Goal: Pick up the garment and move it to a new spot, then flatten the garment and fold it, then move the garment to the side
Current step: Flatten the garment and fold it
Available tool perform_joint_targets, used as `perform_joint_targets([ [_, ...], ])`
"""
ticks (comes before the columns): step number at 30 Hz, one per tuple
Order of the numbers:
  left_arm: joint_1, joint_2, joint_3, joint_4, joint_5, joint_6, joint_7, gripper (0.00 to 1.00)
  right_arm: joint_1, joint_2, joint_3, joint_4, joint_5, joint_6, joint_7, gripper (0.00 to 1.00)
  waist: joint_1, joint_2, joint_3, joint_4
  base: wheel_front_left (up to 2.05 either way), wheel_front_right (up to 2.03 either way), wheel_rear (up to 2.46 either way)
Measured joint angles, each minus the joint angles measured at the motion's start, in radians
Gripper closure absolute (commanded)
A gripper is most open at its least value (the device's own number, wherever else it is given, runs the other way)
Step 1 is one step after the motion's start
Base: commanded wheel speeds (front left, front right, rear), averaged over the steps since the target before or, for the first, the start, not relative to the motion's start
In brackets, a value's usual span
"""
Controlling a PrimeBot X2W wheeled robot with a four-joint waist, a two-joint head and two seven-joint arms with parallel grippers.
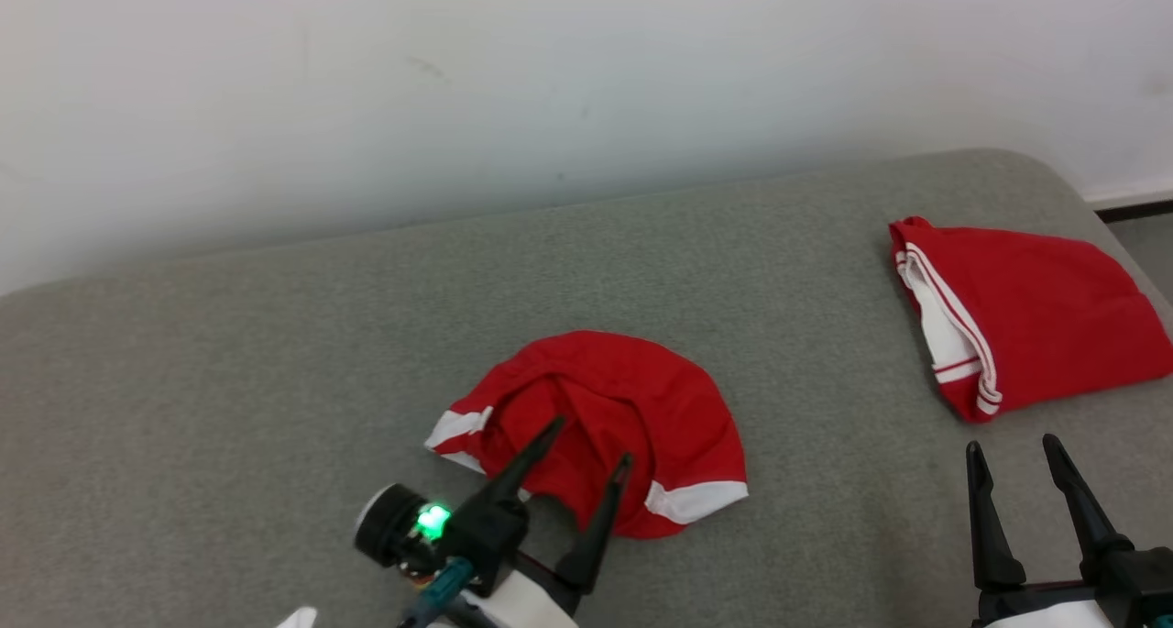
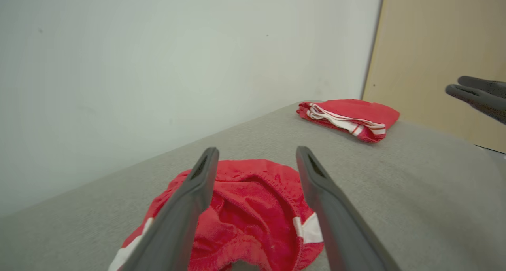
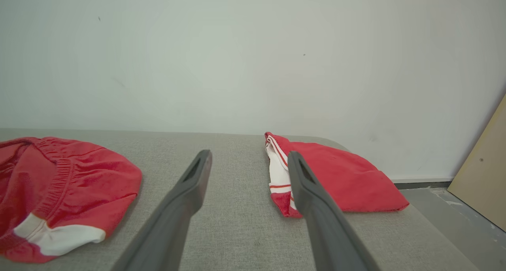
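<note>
A crumpled red garment [image 1: 632,417] with white bands lies in a heap near the middle of the grey padded surface [image 1: 275,353]. My left gripper [image 1: 591,440] hovers over its near edge, open, with nothing between its fingers. The left wrist view has the garment [image 2: 253,207] just beyond and below those spread fingers. My right gripper [image 1: 1008,445] stands open at the lower right, apart from the cloth. From the right wrist the crumpled garment [image 3: 59,188] lies at far left.
A second red garment [image 1: 1026,321] with white stripes lies folded at the far right of the surface, near its rounded edge. A white wall [image 1: 550,78] stands behind. A tan board [image 2: 442,57] leans beyond the right end.
</note>
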Motion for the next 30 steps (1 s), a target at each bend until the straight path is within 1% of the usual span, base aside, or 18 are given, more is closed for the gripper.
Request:
perform_joint_targets([
  [3,-0.057,-0.006,-0.065,0.101,-0.009,-0.011,0.008,0.00,-0.009,-0.001,0.007,0.002,0.014,0.000,0.000,0.00,0.0000,0.0000,0.019,-0.047,0.00,0.00,0.00],
  [6,-0.086,-0.005,-0.107,0.196,-0.029,-0.009,0.025,0.00,-0.013,0.000,0.020,0.004,0.023,0.000,0.000,0.00,0.0000,0.0000,0.037,-0.088,0.00,0.00,0.00],
  [10,-0.125,-0.005,-0.135,0.300,-0.059,0.031,0.044,0.00,-0.022,-0.001,0.020,0.005,0.031,0.000,0.000,0.00,0.0000,0.0000,0.063,-0.130,0.00,0.00,0.00],
  [12,-0.139,-0.006,-0.147,0.342,-0.078,0.042,0.059,0.00,-0.027,0.000,0.020,0.005,0.032,0.000,0.000,0.00,0.0000,0.0000,0.076,-0.144,0.00,0.00,0.00],
  [15,-0.167,-0.005,-0.155,0.391,-0.093,0.073,0.070,0.00,-0.030,0.000,0.017,0.006,0.035,0.000,0.000,0.00,0.0000,0.0000,0.093,-0.156,0.00,0.00,0.00],
  [19,-0.193,-0.005,-0.179,0.420,-0.131,0.082,0.067,0.00,-0.032,0.000,0.016,0.006,0.040,0.000,0.000,0.00,0.0000,0.0000,0.105,-0.160,0.00,0.00,0.00],
  [20,-0.196,-0.005,-0.187,0.429,-0.135,0.080,0.067,0.22,-0.033,0.000,0.016,0.007,0.041,0.000,0.000,0.00,0.0000,0.0000,0.107,-0.160,0.00,0.00,0.00],
  [22,-0.204,-0.005,-0.201,0.442,-0.149,0.073,0.062,1.00,-0.034,0.000,0.018,0.010,0.042,0.000,0.000,0.00,0.0000,0.0000,0.109,-0.160,0.00,0.00,0.00],
  [23,-0.210,-0.005,-0.214,0.449,-0.156,0.066,0.065,1.00,-0.034,0.000,0.019,0.012,0.042,0.000,0.000,0.00,0.0000,0.0000,0.109,-0.160,0.00,0.00,0.00],
  [26,-0.217,-0.005,-0.225,0.444,-0.201,0.061,0.058,1.00,-0.038,0.000,0.021,0.015,0.047,0.000,0.000,0.00,0.0000,0.0000,0.108,-0.160,0.00,0.00,0.00],
  [30,-0.260,-0.005,-0.216,0.395,-0.267,0.061,0.051,1.00,-0.039,0.000,0.019,0.020,0.048,0.000,0.000,0.00,0.0000,0.0000,0.104,-0.155,0.00,0.00,0.00],
])
